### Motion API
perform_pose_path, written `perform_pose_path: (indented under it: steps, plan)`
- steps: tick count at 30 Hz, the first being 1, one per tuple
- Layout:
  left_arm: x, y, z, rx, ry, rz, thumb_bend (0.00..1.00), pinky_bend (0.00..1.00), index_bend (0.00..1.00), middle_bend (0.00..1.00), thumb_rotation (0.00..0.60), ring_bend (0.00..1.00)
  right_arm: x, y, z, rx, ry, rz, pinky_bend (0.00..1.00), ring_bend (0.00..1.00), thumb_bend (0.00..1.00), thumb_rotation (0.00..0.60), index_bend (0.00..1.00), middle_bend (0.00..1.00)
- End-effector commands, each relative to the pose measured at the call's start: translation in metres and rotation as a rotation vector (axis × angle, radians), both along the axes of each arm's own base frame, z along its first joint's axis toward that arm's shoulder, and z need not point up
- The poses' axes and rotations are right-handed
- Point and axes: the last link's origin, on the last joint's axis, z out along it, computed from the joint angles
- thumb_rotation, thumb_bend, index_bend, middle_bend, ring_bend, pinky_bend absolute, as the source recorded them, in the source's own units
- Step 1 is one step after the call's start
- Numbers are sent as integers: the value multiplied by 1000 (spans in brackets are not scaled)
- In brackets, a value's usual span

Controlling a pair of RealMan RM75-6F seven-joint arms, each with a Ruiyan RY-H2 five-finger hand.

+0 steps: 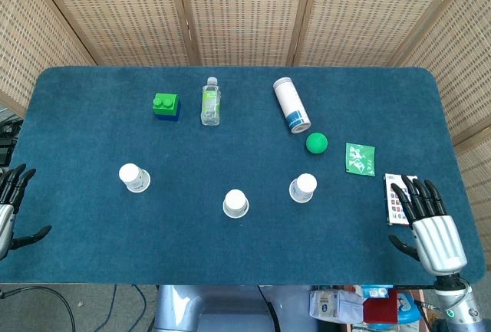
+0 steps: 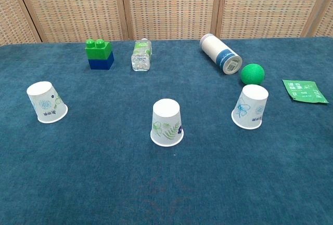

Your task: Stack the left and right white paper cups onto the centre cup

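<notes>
Progress: nothing stacked, both moves remain | left cup (image 2: 47,102), centre cup (image 2: 167,122), right cup (image 2: 250,106) stand upside down, apart, along the desk's near half | left hand (image 1: 9,202) at left edge, right hand (image 1: 428,221) at near right corner, fingers apart, empty | hands show in head view only; chest view shows cup prints

Woven folding screen (image 1: 245,10) behind blue-clothed table (image 1: 92,117) — perhaps rattan.
</notes>
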Motion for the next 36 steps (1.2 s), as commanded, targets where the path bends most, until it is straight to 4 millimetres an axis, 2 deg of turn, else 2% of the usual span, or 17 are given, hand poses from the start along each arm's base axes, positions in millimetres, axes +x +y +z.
perform_pose_path:
  steps: [1, 5, 10, 15, 18, 20, 21, 24, 29, 36]
  plan:
    - [-1, 0, -1, -10, -1, 4, 177, 0, 0, 0, 600, 0, -3, 1, 0, -6, -7, -6, 0, 0, 0, 600, 0, 0]
    - [-1, 1, -2, -12, 0, 10, 176, 0, 0, 0, 600, 0, -3, 1, -1, 8, -27, 0, 0, 0, 0, 600, 0, 0]
    - [-1, 1, -3, -14, 4, 14, 177, 0, 0, 0, 600, 0, 9, -12, -5, 83, -93, 30, 0, 0, 0, 600, 0, 0]
    - [-2, 5, -6, -26, 12, 20, 177, 0, 0, 0, 600, 0, 40, -52, -17, 283, -194, 61, 0, 0, 0, 600, 23, 10]
    - [-3, 8, -7, -29, 12, 33, 176, 0, 0, 0, 600, 0, 60, -88, -34, 369, -176, 51, 0, 0, 0, 600, 39, 34]
    - [-7, 12, -6, -26, 11, 50, 177, 0, 0, 0, 600, 0, 76, -110, -58, 470, -169, 14, 0, 0, 0, 600, 46, 48]
    - [-7, 14, -6, -25, 11, 55, 177, 0, 0, 0, 600, 0, 79, -118, -63, 485, -165, 1, 3, 0, 0, 600, 58, 60]
    - [-9, 17, -6, -18, 13, 68, 176, 0, 0, 0, 600, 0, 88, -133, -78, 512, -162, -30, 32, 0, 4, 600, 116, 118]
    - [-15, 25, -7, -18, 22, 103, 177, 0, 0, 0, 600, 0, 102, -156, -113, 529, -138, -48, 148, 17, 106, 600, 138, 174]
    - [-19, 31, -8, -28, 20, 130, 176, 0, 0, 0, 600, 0, 103, -167, -134, 535, -104, -69, 258, 84, 196, 600, 193, 231]
